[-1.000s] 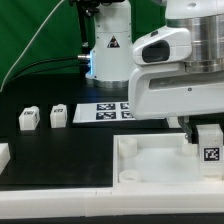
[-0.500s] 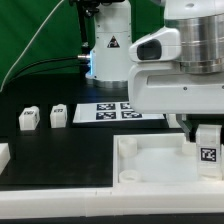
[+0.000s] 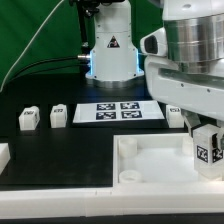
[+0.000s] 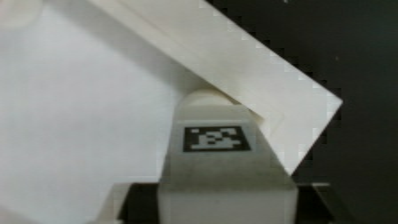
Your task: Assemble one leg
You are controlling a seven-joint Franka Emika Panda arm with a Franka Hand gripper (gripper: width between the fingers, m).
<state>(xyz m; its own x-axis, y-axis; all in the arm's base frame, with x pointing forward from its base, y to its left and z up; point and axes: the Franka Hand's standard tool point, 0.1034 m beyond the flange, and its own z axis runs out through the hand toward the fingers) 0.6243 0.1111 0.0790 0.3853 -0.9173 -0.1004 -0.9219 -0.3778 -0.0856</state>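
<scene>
My gripper (image 3: 209, 132) is shut on a leg (image 3: 209, 150), a white squarish post with a black-and-white tag, and holds it upright over the right near corner of the large white tray-like piece (image 3: 150, 165). In the wrist view the leg (image 4: 221, 150) sits between the dark fingers (image 4: 139, 203), its far end against the tray's raised corner rim (image 4: 267, 85). Two more legs (image 3: 28, 119) (image 3: 58, 114) stand on the black table at the exterior view's left. Another leg (image 3: 176, 116) shows partly behind the arm.
The marker board (image 3: 118, 112) lies on the table behind the tray. The arm's white base (image 3: 110, 55) stands behind it. A white part (image 3: 3, 155) pokes in at the exterior view's left edge. A green backdrop closes the back.
The arm's wrist has turned about its axis, and the held leg has turned with it at the tray's corner. The loose legs have not moved.
</scene>
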